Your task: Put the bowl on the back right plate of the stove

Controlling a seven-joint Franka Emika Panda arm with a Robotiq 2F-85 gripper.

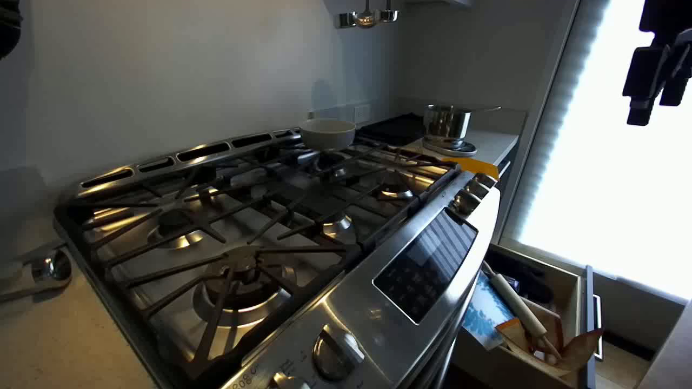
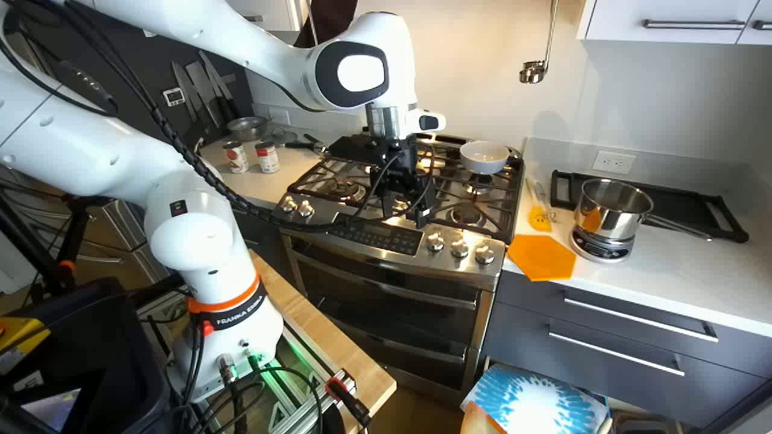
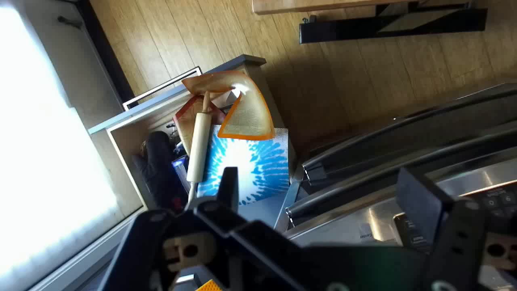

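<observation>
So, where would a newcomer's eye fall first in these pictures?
The white robot arm probably comes first, its open hand by the front of the stove. Next, the pale bowl sits at its back right. Low beside the stove, an open drawer shows a blue-and-white item.

"FRANKA EMIKA" printed on black base band (image 2: 241,313), lower than jaws; in wrist view, "Center" marked on stove panel (image 3: 375,222), between parted jaws.

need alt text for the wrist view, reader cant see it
Black end effector, open and empty, in the foreground; beyond, an open drawer holds a rolling pin, an orange-edged baking mat and a blue-patterned item. Stove at right, wood floor at top.
</observation>
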